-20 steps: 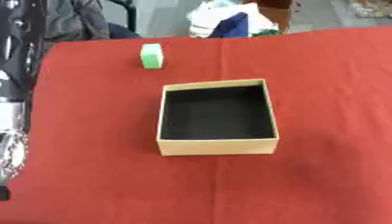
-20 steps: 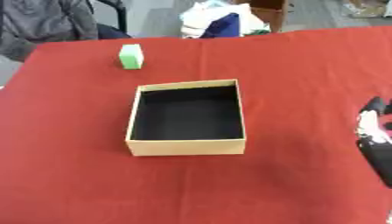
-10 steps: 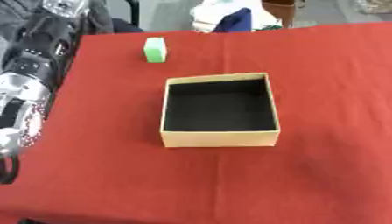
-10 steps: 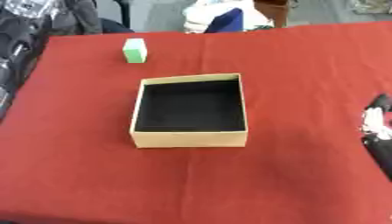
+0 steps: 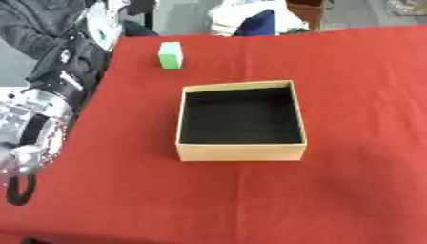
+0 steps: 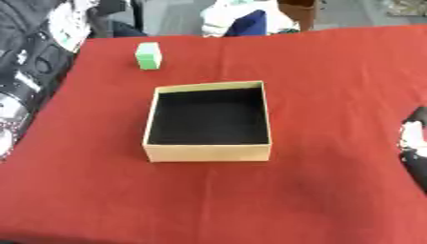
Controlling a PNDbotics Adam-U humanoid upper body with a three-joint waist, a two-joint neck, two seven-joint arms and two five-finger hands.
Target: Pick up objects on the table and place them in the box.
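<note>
**Green block waits at the far left of the table, box open beside it**

Although the task is to fill the box (image 5: 240, 153), we see it empty: a tan cardboard tray with a dark inside, mid-table on the red cloth (image 5: 333, 200). The only object is a small green block (image 5: 170, 55), well apart toward the far left corner. It looks light, stiff and smooth-sided; we would pinch its two broad faces. Our left arm (image 5: 50, 100) lies along the left edge, its hand partly visible near the top edge. Our right hand (image 6: 413, 152) shows at the right edge; we cannot tell how its fingers stand.
</note>
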